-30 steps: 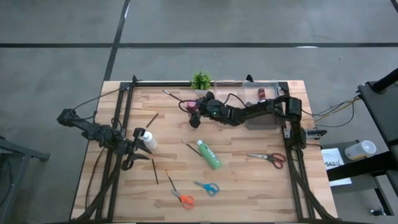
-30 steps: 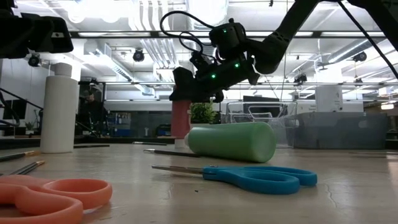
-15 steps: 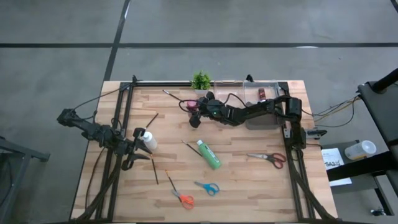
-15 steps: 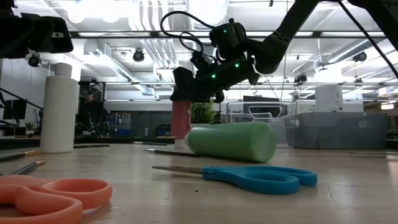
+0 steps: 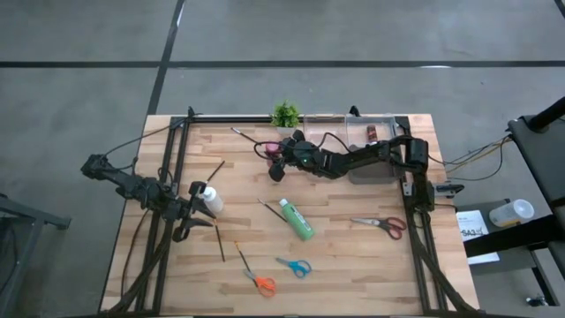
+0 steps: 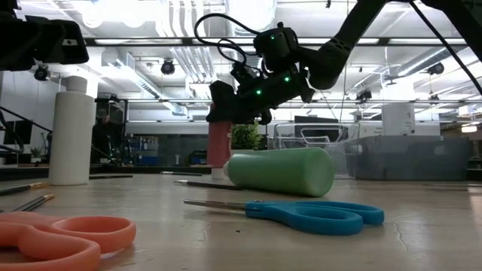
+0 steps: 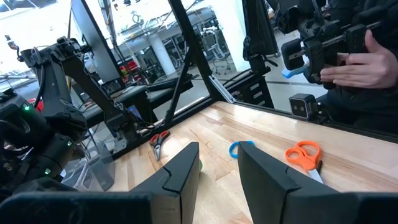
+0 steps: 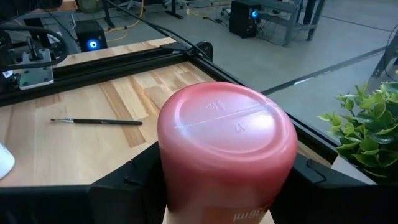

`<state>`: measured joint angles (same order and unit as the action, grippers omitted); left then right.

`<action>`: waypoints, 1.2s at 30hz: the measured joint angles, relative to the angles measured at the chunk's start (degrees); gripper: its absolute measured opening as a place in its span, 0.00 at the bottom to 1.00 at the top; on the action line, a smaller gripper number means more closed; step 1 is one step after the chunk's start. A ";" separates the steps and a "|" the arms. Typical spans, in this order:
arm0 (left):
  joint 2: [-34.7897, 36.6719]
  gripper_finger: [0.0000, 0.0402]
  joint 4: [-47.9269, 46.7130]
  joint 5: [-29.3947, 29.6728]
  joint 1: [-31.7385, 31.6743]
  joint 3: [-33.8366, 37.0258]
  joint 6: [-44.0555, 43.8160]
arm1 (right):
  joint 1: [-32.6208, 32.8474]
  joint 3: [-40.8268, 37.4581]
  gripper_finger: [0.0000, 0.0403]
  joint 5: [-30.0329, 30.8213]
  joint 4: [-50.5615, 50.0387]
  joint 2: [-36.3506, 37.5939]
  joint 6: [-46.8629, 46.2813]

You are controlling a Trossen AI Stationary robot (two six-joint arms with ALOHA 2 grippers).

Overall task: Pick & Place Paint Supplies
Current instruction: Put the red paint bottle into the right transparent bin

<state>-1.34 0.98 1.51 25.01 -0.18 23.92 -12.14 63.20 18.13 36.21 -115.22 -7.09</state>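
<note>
A pink-red squeeze bottle (image 6: 219, 147) stands upright, white cap down, near the table's far edge beside the small potted plant (image 5: 284, 115). My right gripper (image 5: 277, 161) reaches in from the right and is shut on it. My left gripper (image 5: 194, 212) is open and empty at the table's left. A white bottle (image 5: 210, 200) stands on its base beside the left gripper's far finger. A green bottle (image 5: 297, 218) lies on its side mid-table. Thin dark brushes (image 5: 214, 170) lie flat around the left half of the table. My right gripper pinches the pink-red bottle between its two fingers (image 8: 134, 180), on the body's sides just below the flat bottom end (image 8: 224, 124), which faces up. The fingers come slanting down from the table's right. The bottle stays upright, cap (image 6: 218, 174) down at table level; whether it rests there I cannot tell.
A clear container (image 5: 371, 134) with a dark red-brown thing inside stands at the far right. Red scissors (image 5: 381, 226), blue scissors (image 5: 294, 266) and orange scissors (image 5: 259, 282) lie toward the near edge. A person's hands (image 7: 360, 62) show beyond the table.
</note>
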 joint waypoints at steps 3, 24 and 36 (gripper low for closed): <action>0.00 0.29 0.01 -0.01 0.00 0.00 0.02 | 0.08 0.00 0.49 0.00 -0.04 0.06 -0.10; 0.00 0.29 0.01 0.00 0.00 0.00 0.02 | 3.30 1.34 0.49 7.44 -30.81 19.29 1.33; -0.42 0.29 0.00 -0.01 0.01 0.00 0.02 | 2.97 7.50 0.49 15.78 -61.77 38.89 1.13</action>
<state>-1.76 0.97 1.50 25.02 -0.19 23.94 -9.17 70.70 33.90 -25.56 -76.33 -5.97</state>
